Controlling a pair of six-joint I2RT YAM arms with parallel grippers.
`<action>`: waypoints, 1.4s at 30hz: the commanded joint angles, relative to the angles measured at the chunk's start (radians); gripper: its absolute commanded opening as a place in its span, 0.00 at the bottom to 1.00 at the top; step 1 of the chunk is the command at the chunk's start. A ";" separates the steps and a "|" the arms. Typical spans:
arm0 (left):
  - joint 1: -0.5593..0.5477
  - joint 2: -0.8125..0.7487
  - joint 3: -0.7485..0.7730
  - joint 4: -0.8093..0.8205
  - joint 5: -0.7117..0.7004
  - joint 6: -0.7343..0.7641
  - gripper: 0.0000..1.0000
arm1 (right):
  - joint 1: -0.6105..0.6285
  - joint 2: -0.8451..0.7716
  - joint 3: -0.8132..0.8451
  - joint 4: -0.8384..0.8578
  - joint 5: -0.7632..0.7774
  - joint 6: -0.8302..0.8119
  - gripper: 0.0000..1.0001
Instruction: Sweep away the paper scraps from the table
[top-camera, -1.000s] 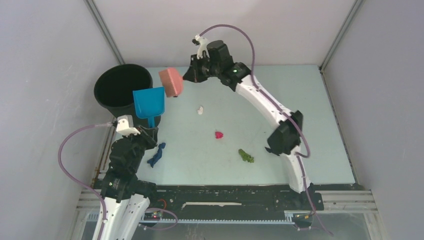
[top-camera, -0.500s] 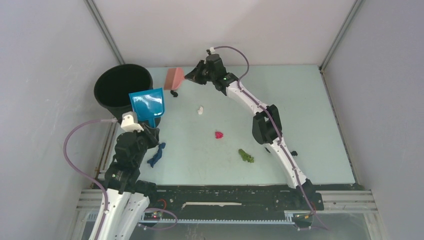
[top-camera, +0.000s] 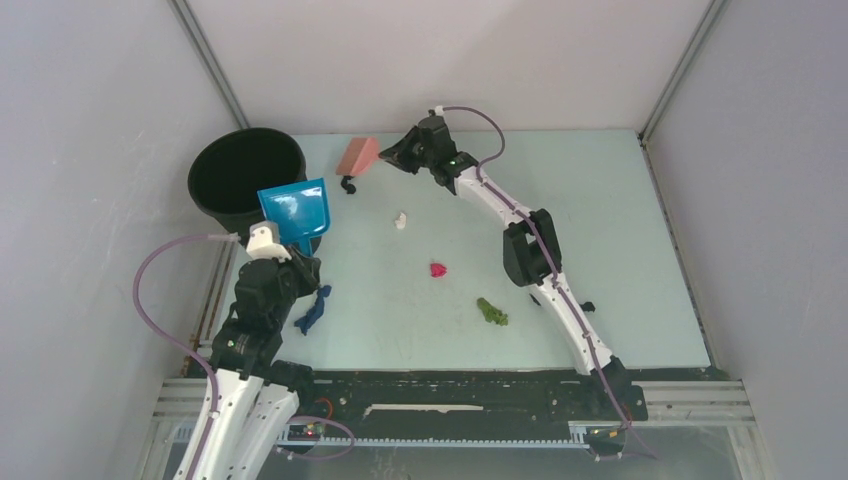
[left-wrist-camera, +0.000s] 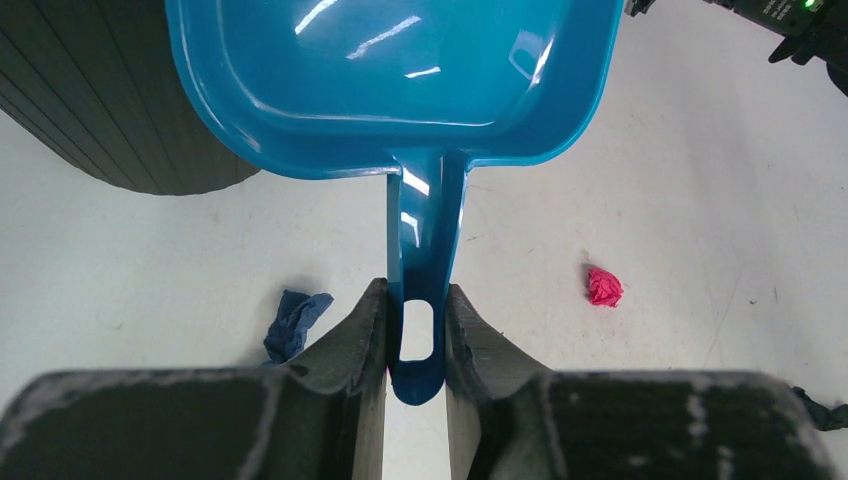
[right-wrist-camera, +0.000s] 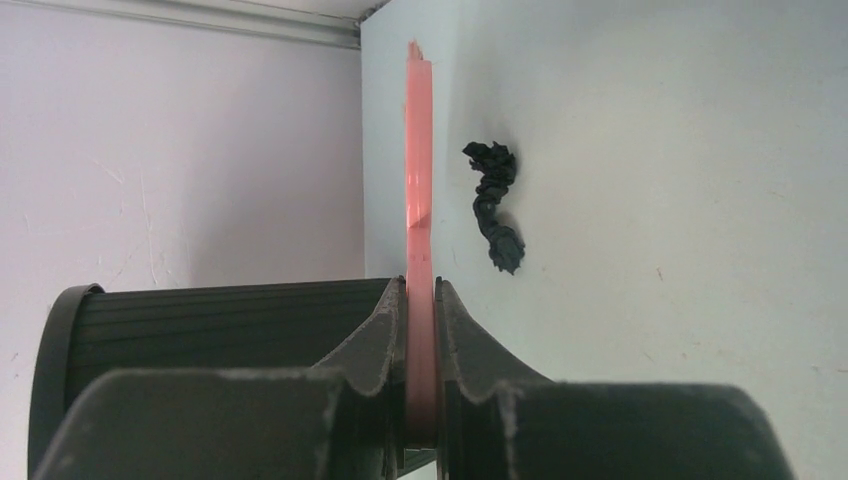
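My left gripper (top-camera: 296, 256) is shut on the handle of the blue dustpan (top-camera: 295, 212), held beside the black bin; the left wrist view shows its jaws (left-wrist-camera: 416, 312) clamping the handle (left-wrist-camera: 424, 240). My right gripper (top-camera: 390, 155) is shut on the pink brush (top-camera: 357, 156) at the far left of the table (top-camera: 600, 250), seen edge-on in the right wrist view (right-wrist-camera: 419, 200). A black scrap (top-camera: 348, 186) lies just beside the brush (right-wrist-camera: 495, 205). White (top-camera: 401, 221), pink (top-camera: 438, 269), green (top-camera: 491, 312) and dark blue (top-camera: 314, 309) scraps lie on the table.
A black bin (top-camera: 245, 180) stands at the table's far left corner, also in the left wrist view (left-wrist-camera: 110, 130) and the right wrist view (right-wrist-camera: 220, 330). Grey walls enclose the table. A black rail (top-camera: 450, 385) runs along the near edge.
My right arm has stretched out and lowered, bringing the brush down beside the black scrap. The dustpan has lowered and tilted slightly beside the bin, with its open face still showing.
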 joint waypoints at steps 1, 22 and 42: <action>-0.002 0.006 0.008 0.012 -0.029 0.009 0.00 | -0.012 -0.025 -0.035 0.040 -0.022 0.020 0.00; -0.002 -0.021 0.005 0.035 0.032 0.020 0.00 | -0.070 -0.509 -0.821 -0.061 -0.115 -0.201 0.00; -0.021 -0.031 -0.013 0.067 0.165 0.006 0.00 | -0.338 -1.450 -1.552 -0.284 0.013 -0.605 0.00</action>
